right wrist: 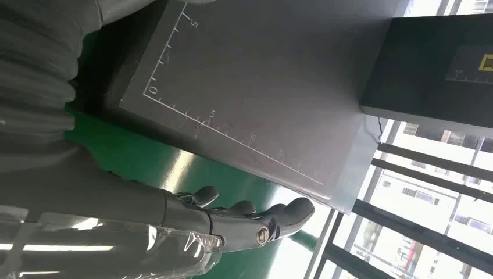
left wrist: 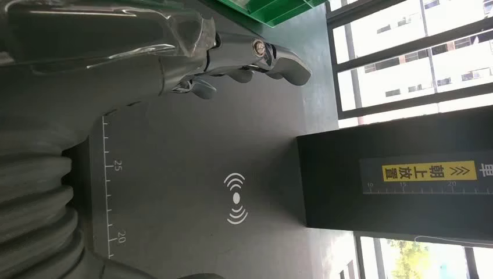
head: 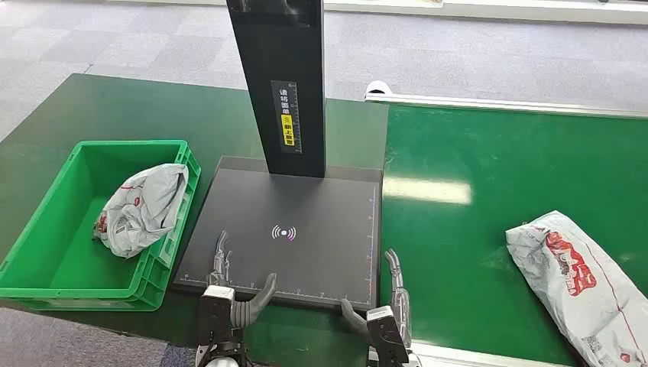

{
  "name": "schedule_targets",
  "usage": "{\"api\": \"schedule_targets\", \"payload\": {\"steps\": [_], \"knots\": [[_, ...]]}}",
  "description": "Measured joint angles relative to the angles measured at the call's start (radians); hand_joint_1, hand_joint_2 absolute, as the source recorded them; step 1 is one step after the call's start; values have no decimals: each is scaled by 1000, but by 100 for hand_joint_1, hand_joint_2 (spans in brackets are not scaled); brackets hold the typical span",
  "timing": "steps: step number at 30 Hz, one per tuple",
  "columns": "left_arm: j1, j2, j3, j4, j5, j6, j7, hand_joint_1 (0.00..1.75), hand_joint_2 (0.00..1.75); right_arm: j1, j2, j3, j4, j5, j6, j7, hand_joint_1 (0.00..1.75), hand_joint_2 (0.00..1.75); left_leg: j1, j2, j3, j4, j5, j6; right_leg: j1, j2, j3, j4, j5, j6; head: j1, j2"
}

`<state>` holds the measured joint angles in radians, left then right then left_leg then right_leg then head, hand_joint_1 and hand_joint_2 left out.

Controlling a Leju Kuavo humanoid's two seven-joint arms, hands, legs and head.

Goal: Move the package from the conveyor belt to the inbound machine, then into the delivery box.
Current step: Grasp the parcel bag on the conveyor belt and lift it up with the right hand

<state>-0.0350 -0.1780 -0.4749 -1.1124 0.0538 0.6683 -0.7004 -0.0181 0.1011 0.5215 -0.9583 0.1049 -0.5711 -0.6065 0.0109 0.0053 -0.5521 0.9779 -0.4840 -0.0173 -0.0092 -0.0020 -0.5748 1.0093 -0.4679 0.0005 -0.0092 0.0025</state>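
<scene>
Fingers of both hands are spread apart and hold nothing: the left hand [head: 229, 287] hovers at the near edge of the inbound machine's scanning plate [head: 306, 206], and the right hand [head: 386, 306] hangs at that plate's near right corner, over the green conveyor belt [head: 489, 252]. Both seem parked low and near, probably to leave the plate bare for the next parcel.

On the belt, at the right and well apart from the right hand, lies the package [head: 584, 279], a grey plastic mailer bag with red print, flat and slack. As I read it, this one has yet to be picked up, and the right hand is the nearer one for it.

Left of the machine on the dark green worktop [head: 115, 107] sits the delivery box [head: 46, 229], a green plastic crate, already holding another grey mailer bag [head: 145, 206] slumped against its right wall. That bag takes up room, so a second drop should aim for the bare left part.

At the far edge of the plate rises the machine's black post [head: 283, 76] with its yellow label; a carry across the plate should stay near of it.
</scene>
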Motion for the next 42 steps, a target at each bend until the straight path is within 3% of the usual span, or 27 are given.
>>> {"api": "schedule_targets", "payload": {"steps": [33, 38, 42], "knots": [[0, 1, 0, -1, -3, 3, 0, 0, 175, 0, 0, 0, 0, 8, 0, 5, 0, 175, 0, 0, 0, 0, 0, 0, 0, 0, 0, 0, 0, 0, 0, 0], [3, 1, 3, -25, -30, 24, 0, 0, 175, -2, -11, -15, -36, 80, -77, 19, 0, 175, 0, 0, 0, 0, 0, 0, 0, 0, 0, 0, 0, 0, 0, 0], [20, 1, 14, -50, -48, 28, 0, 0, 175, -2, -51, -115, -130, 223, -111, 107, 0, 175, -1, 0, 0, 1, 0, 0, -1, 0, 0, 0, 0, 0, 0, 0]]}}
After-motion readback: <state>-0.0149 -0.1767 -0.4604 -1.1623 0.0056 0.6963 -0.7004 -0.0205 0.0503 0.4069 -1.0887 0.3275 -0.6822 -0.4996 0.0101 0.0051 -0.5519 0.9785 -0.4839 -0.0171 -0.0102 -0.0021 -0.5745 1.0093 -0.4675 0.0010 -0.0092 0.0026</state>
